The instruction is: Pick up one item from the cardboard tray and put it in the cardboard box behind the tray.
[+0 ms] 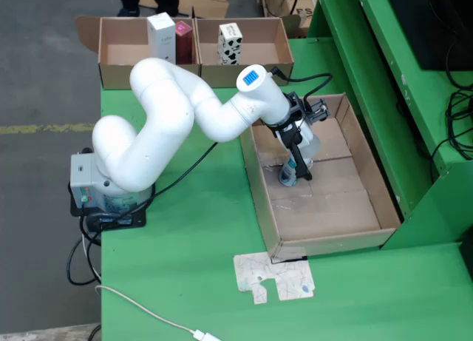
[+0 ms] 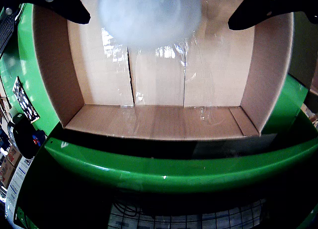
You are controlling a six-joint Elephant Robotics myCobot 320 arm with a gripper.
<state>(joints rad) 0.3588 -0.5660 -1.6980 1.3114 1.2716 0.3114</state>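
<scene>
The cardboard tray (image 1: pixel 332 208) lies on the green table, right of the white arm. My gripper (image 1: pixel 295 169) reaches down into its far half, over a small pale, bluish item (image 1: pixel 287 178) on the tray floor. In the gripper view the tray (image 2: pixel 159 122) fills only the upper part of the frame. The item (image 2: pixel 149 15) is a blurred whitish round shape at the top edge. A black fingertip (image 2: pixel 62 5) stands to its left and another to its right, each with a gap to it. My gripper (image 2: pixel 164 8) is open around the item.
Two cardboard boxes stand at the table's far edge: the left box (image 1: pixel 122 56) holds a white carton (image 1: pixel 162 36) and a pink one (image 1: pixel 183 41), the right box (image 1: pixel 259 60) a black-spotted carton (image 1: pixel 230 43). A flat cardboard scrap (image 1: pixel 275 277) lies before the tray. Green framing (image 1: pixel 384 97) rises on the right.
</scene>
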